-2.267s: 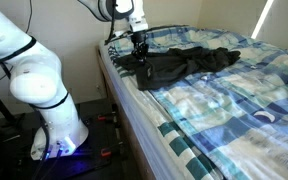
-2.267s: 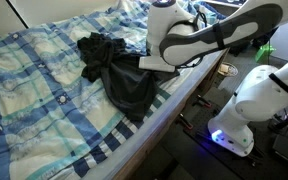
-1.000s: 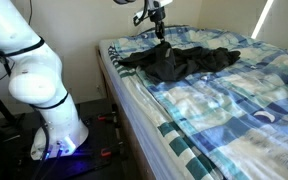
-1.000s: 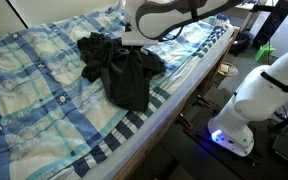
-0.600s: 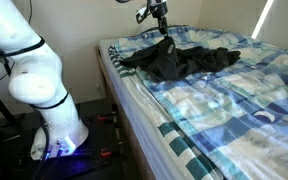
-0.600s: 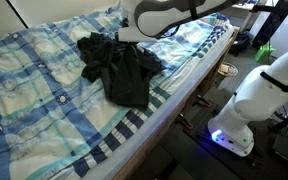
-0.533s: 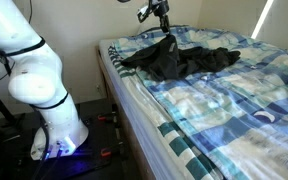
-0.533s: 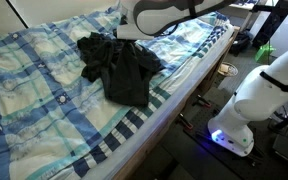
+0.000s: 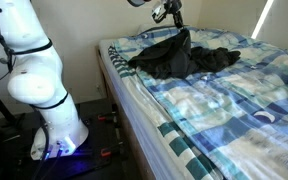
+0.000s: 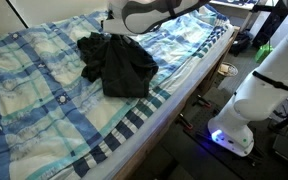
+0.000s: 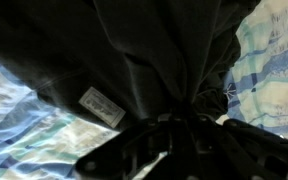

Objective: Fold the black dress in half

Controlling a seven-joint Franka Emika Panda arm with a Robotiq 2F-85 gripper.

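**A:** How do the jaws stand?

**B:** They are pressed together, pinching a gathered edge of the dress (image 9: 169,55). The gripper (image 9: 177,18) is high over the bed (image 9: 224,110). In an exterior view the cloth rises in a peak to the jaws.

**A:** And where is the rest of the dress?

**B:** It hangs below the jaws and fans out onto the bedspread (image 10: 34,90). One end lies crumpled there, away from the jaws. In the wrist view the black cloth (image 11: 154,50) fills most of the picture, and its folds draw in toward the jaws at the bottom. The fingers themselves are dark but can be made out there.

**A:** What holds what?

**B:** The bed bears the dress, and nothing else lies on the blue-and-white cover.

**A:** What is the count?

**B:** There is one dress, one gripper and one bed. There is also one white label (image 11: 102,105) sewn to the cloth, to one side of the jaws. The single arm (image 9: 34,60) stands on the floor beside the bed.
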